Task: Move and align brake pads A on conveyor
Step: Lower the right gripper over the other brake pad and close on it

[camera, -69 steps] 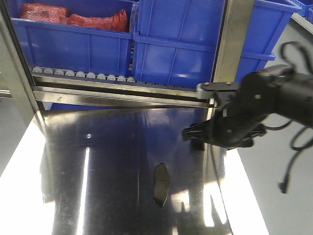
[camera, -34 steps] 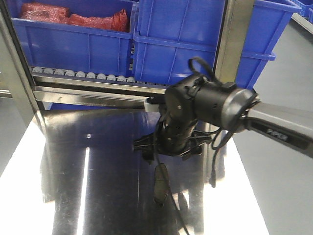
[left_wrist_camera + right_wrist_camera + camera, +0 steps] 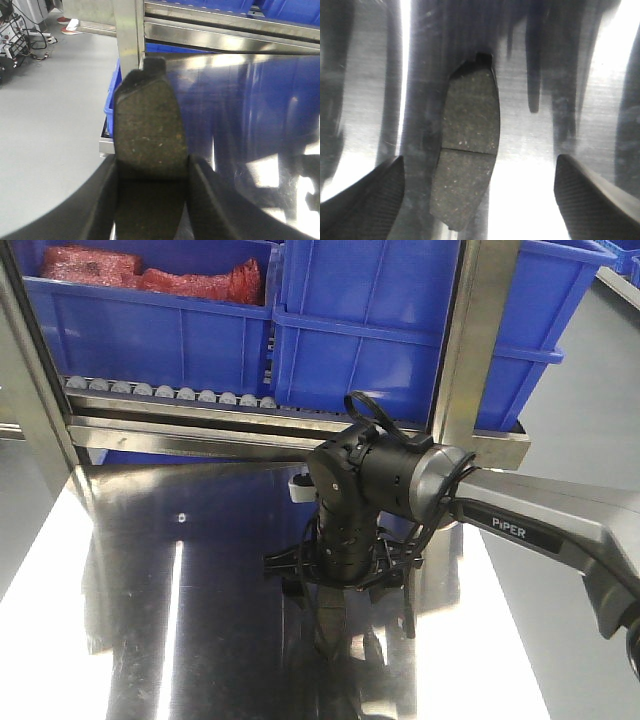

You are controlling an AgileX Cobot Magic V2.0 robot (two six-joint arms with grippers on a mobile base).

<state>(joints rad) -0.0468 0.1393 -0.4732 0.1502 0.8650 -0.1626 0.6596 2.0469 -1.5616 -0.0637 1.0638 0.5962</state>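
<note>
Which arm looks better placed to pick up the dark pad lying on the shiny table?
Right. The right gripper hangs open directly over that pad, with a finger on either side. The left gripper is shut on a second pad.

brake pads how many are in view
2. The held pad is clamped in the left claw; the loose pad lies on the table below the open right claw. More may be hidden.
</note>
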